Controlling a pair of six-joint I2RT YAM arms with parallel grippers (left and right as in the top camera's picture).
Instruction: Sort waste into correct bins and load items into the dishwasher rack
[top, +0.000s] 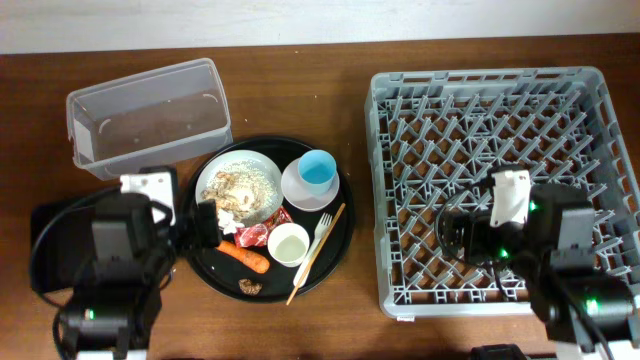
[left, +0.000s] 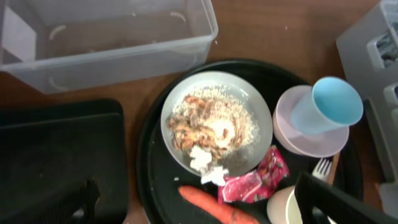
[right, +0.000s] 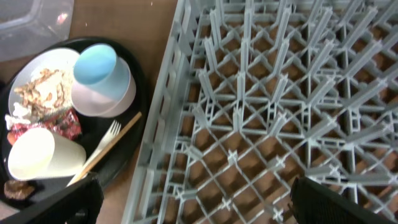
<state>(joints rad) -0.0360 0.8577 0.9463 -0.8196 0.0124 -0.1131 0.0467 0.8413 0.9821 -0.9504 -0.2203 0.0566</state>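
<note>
- My left gripper (left: 196, 185) hangs with its fingers spread wide and nothing between them, at the near-left edge of the round black tray (top: 343, 235); it is plainly the arm closer to the waste.
- The carrot (left: 208, 202) lies just under that gripper, beside the white paper scrap (left: 202, 163) and the red wrapper (left: 255, 182); the rice scraps sit on the white plate (left: 266, 127) a little further off; the brown morsel (top: 250, 286) is at the tray's near rim.
- The relation that matters: in the left wrist view the carrot's long axis runs nearly along the line from one finger to the other; I judge the wrist must turn so the fingers close across the carrot, not along it.
- Both bins are on the left arm's side: the clear tub (top: 215, 110) lies beyond the tray, and the shallow black tray (top: 50, 235) is partly hidden under the arm.
- My right gripper (right: 198, 182) hovers over the grey dishwasher rack (top: 490, 78), fingers wide apart and empty; no dish is in the rack that I can see.
- The blue cup (top: 318, 172) in the pale bowl (top: 298, 195), the white cup (top: 288, 244) and the fork (top: 322, 230) lie to that gripper's left, on the round tray.
</note>
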